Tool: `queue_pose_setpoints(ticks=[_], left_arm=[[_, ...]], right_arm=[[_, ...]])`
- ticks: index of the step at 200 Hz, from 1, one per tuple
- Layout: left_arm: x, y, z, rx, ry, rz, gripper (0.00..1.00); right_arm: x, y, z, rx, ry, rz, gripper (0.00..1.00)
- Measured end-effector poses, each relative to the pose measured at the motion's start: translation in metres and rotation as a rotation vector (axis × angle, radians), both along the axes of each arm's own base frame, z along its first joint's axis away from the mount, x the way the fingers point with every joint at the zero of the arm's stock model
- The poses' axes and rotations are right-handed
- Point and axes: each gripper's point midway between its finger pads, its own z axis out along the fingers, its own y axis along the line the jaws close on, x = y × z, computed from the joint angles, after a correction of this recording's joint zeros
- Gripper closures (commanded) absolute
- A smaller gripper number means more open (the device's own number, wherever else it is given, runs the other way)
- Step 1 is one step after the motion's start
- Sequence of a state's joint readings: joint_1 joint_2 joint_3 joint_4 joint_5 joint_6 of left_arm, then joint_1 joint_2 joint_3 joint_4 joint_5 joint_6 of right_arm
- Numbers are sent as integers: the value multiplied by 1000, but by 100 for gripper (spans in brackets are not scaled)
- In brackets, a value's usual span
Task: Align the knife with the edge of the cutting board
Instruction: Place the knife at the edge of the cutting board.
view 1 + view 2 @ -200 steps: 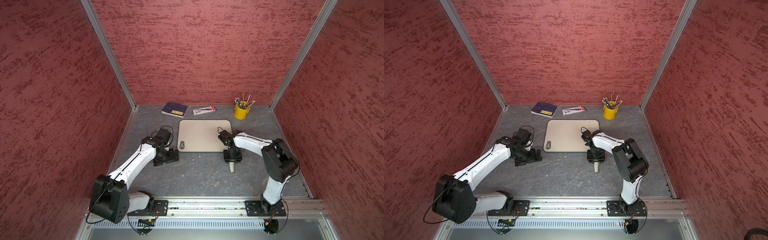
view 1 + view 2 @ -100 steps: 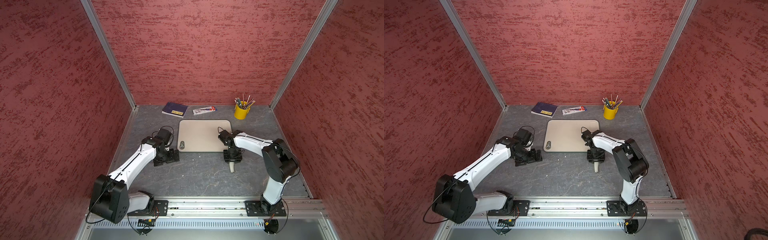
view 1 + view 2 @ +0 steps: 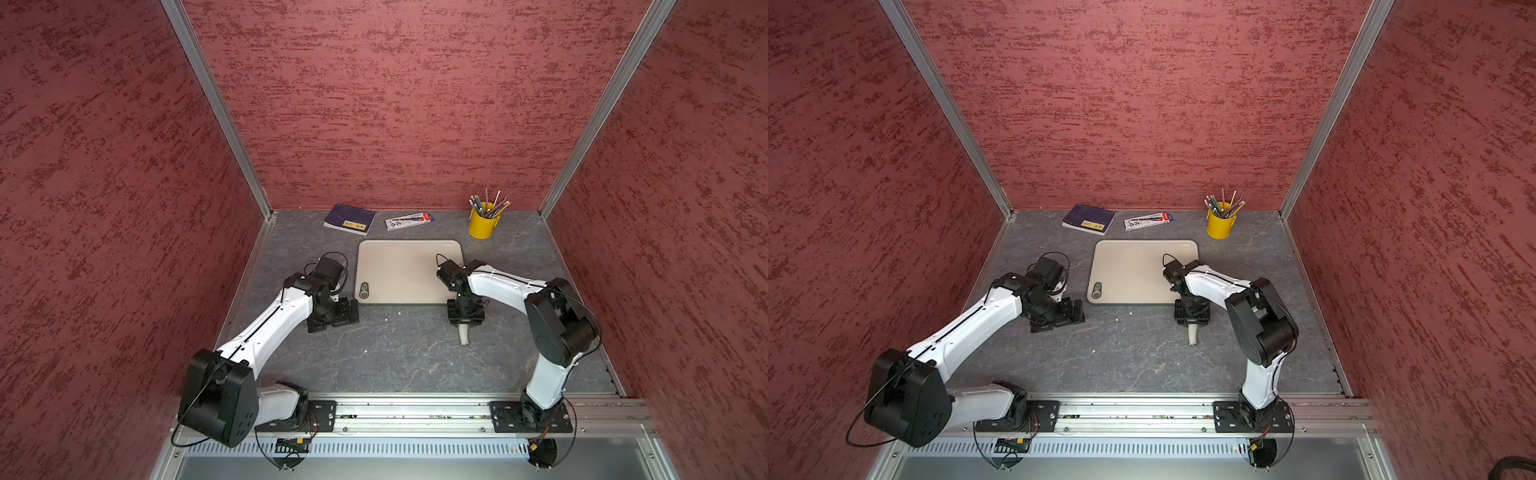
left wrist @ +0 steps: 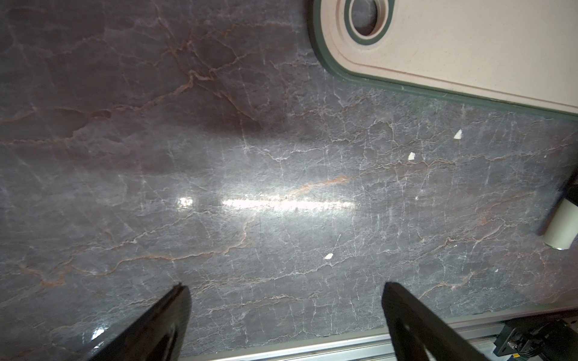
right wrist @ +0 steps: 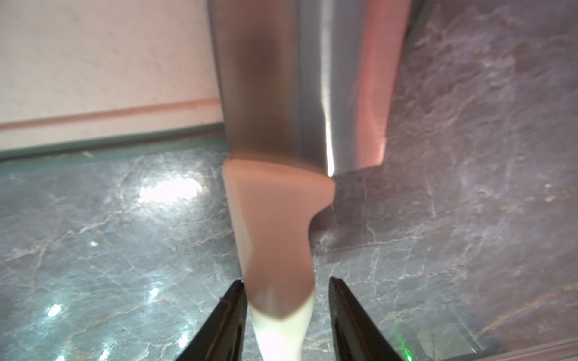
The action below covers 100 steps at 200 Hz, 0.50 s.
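My left fingers [image 4: 156, 328] wide, cutting board [image 4: 469, 47] beyond their tips, my right fingers [image 5: 225, 318] narrow, loosely astride the knife [image 5: 281, 193] handle, blade ahead overlapping the board.

nothing legible (booklet [image 3: 350, 219] print blurred)

Noted even, bright overhead light in both top views; sharp throughout, with soft arm shadows on the tabletop [image 3: 395, 357]. Found a hot glare streak and a dark shadow patch on the tabletop in left wrist view. Logged the knife [image 5: 275, 218] out of focus in right wrist view, handle shaded pink, blade streaked with a white highlight.
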State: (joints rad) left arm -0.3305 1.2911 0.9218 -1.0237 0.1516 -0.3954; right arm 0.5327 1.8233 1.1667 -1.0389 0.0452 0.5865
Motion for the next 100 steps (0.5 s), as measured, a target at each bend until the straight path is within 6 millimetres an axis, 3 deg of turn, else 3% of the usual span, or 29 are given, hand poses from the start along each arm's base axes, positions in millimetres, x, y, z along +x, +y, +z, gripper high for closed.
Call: queue_pose_setpoints(ticks=[100], left_arm=[[0, 0, 0, 0, 0, 0, 0]], right_arm=[[-1, -2, 0, -8, 3, 1, 53]])
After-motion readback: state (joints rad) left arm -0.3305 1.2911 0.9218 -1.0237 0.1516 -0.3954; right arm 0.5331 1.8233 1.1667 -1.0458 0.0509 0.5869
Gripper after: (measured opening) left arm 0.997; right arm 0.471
